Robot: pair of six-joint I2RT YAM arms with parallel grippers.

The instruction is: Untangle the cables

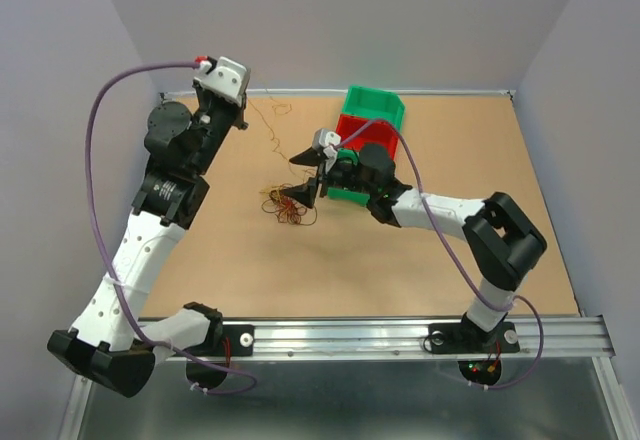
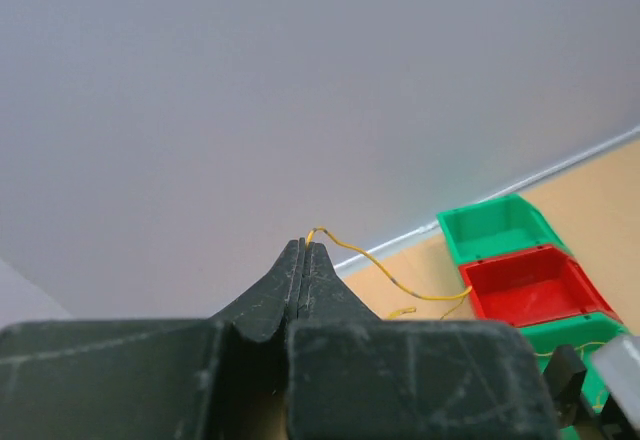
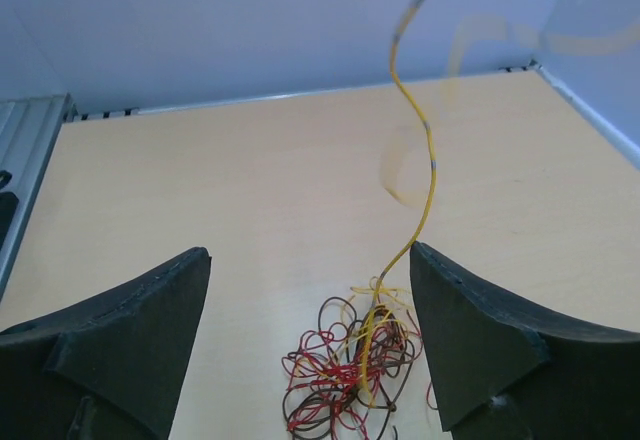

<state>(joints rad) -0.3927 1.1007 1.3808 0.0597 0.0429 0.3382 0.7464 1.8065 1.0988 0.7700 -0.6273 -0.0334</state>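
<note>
The cables (image 1: 288, 206) lie as a tangled clump of red, brown and yellow strands (image 3: 350, 372) on the tan table. One yellow cable (image 3: 430, 160) rises out of the clump toward the back left. My left gripper (image 2: 308, 244) is shut on the end of that yellow cable (image 2: 400, 285); in the top view it (image 1: 242, 118) is raised near the back wall. Well above the clump, my right gripper (image 3: 310, 250) stands open with one finger on each side and nothing pinched; from above it (image 1: 303, 175) is over the edge of the clump.
A green bin (image 1: 375, 105) and a red bin (image 1: 365, 132) stand at the back, with another green bin (image 1: 345, 196) under the right arm. The green bin (image 2: 495, 225) and the red one (image 2: 530, 285) also show from the left wrist. A loose yellow strand (image 1: 280, 110) hangs in the air near the back wall.
</note>
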